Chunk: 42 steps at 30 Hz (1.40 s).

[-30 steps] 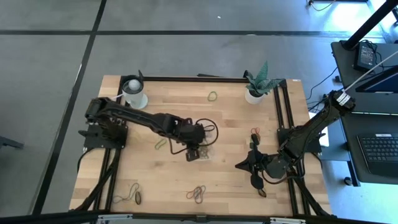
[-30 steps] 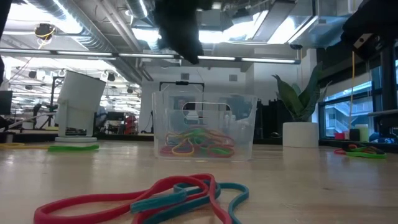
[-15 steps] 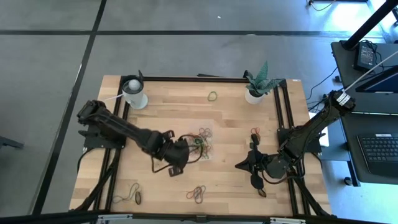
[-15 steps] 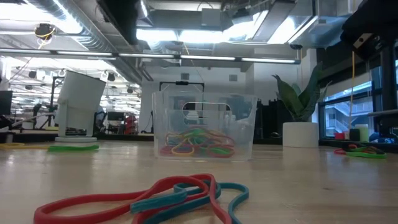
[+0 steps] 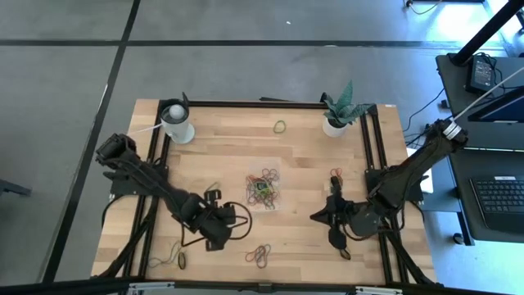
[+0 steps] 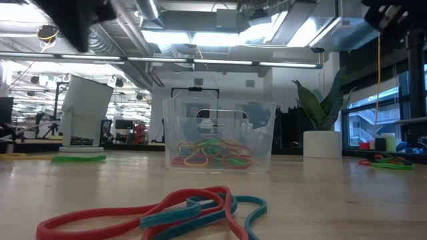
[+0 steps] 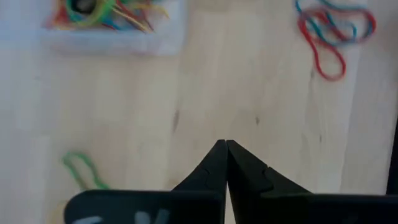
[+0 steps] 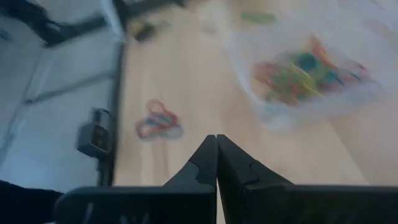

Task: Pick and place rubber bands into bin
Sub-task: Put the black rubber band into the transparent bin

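While my left gripper [image 7: 225,144] hangs with its fingers pressed together on nothing over the front part of the table [image 5: 311,160], a red-and-blue tangle of rubber bands [image 6: 157,210] lies nearest the front edge. My right gripper [image 8: 216,138] waits well above the table at the right side, fingers also pressed together and empty. Farther back, mid-table, stands the clear bin [image 6: 219,135] with a heap of coloured bands [image 5: 264,185] inside. A green band [image 5: 280,126] lies near the far edge, between the white cup [image 5: 175,120] and the potted plant [image 5: 336,108].

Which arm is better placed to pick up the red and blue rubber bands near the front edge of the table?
Left. The left gripper, shut and empty, hovers beside the red and blue bands; the right gripper waits farther away.
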Available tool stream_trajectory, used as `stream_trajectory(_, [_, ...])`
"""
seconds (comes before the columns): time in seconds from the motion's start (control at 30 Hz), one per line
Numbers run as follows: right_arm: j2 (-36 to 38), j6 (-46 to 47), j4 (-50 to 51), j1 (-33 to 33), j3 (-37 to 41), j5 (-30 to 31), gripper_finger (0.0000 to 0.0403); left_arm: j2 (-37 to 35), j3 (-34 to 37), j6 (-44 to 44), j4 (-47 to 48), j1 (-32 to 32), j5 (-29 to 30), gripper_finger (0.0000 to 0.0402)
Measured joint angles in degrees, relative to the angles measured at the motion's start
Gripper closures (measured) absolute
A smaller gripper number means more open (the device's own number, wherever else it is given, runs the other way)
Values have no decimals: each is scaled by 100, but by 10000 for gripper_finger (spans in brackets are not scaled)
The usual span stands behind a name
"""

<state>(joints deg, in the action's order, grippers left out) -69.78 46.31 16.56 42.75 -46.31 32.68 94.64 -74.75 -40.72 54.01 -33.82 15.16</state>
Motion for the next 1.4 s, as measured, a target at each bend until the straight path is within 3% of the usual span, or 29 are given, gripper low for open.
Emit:
stream_trajectory(0.13, [-280, 1427, 2407, 39, -1205, -278, 401, -374, 817, 18, -884, -103, -165, 400])
stream_trajectory(0.3, [-914, 3431, 4626, 192, -2385, -1450, 401, -1110, 1860, 66, -1757, -224, -160, 400])
stream_trajectory(0.53, [-1659, 5579, 5054, 776, -2699, -3099, 375, -2201, 2744, -109, -1998, -370, -29, 400])
stream_trajectory(0.67, [-2080, 6499, 5093, 1160, -2699, -3395, 341, -2533, 2904, -108, -2004, -452, 212, 400])
stream_trajectory(0.83, [-2576, 6761, 4875, 1383, -2699, -3403, 288, -2636, 2927, 123, -2055, -472, 278, 400])
stream_trajectory(1.07, [-3345, 6298, 4825, 1402, -2699, -3389, 231, -2634, 2927, -186, -2201, -472, 279, 400])
stream_trajectory(1.23, [-3854, 5970, 4575, 1402, -2698, -3405, 227, -2634, 2928, -247, -2361, -470, 293, 400])
stream_trajectory(1.4, [-4143, 5966, 4026, 1402, -2489, -3429, 253, -2634, 2929, -369, -2509, -466, 395, 400])
